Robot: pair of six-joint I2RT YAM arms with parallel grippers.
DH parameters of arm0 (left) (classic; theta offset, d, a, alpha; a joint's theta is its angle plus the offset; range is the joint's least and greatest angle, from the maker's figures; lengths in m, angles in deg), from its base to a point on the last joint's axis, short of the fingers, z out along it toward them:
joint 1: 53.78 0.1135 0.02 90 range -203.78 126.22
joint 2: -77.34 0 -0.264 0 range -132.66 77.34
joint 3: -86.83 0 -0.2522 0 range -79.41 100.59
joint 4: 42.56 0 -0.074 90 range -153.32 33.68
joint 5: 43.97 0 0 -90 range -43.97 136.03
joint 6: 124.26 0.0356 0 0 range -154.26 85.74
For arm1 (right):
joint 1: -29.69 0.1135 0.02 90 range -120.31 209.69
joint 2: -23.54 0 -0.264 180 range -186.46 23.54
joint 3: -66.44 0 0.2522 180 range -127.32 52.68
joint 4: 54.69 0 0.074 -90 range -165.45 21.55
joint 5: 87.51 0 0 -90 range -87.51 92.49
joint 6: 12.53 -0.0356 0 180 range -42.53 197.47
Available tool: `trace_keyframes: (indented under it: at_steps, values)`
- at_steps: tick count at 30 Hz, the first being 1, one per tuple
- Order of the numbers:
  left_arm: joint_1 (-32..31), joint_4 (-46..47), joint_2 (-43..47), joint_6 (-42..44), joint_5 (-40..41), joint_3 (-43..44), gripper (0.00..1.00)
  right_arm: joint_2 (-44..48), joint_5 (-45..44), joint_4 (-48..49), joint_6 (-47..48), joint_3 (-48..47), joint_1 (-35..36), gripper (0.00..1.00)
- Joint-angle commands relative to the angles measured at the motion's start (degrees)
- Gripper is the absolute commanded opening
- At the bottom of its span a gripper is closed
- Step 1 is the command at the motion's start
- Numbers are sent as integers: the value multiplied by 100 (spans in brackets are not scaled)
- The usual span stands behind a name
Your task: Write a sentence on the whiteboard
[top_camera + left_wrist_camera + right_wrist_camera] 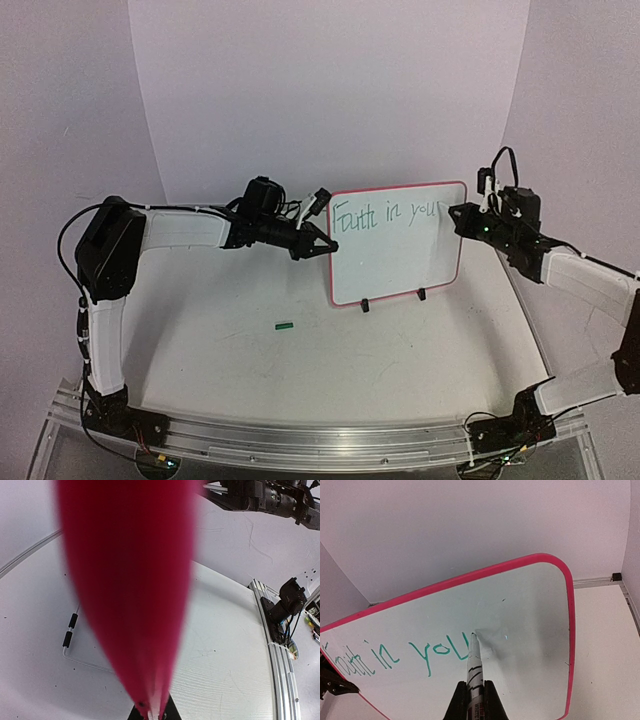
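**Q:** What is recorded in the top view?

**A:** The whiteboard (400, 265) is seen upright on the table (250, 370), right of frame centre. Its left edge is clamped by the left gripper (322, 243). The right gripper (462, 218) is set at the upper part of its right edge. The sentence (385, 215) is written along the top of the board, between the two grippers. A small green piece (285, 324) lies on the table at the lower left of the board, well apart from both grippers.

**Q:** What is added by the left wrist view?

**A:** The frame centre is filled by the blurred red-pink rim. It is seen running down into the closed fingers at bottom centre, so the grip on the rim is confirmed.

**Q:** And by the right wrist view?

**A:** A marker (474, 672) is held clenched in the right gripper at bottom centre, pointing up the frame. Its tip is in contact with the white surface, just right of the last green letter. "Faith in you" is read at lower left.
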Motion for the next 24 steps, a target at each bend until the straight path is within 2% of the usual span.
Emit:
trace_keyframes:
  at_steps: [1, 17, 24]
  values:
    - [-228, -1303, -328, 108, -13, -98, 0, -144, 91, 176, 88, -342, -33, 0]
    - [-228, -1303, -372, 106, -19, -91, 0, -151, -411, 160, 35, -321, -33, 0]
    - [-228, -1302, -373, 110, -22, -90, 0, -222, -253, 134, -21, -192, -33, 0]
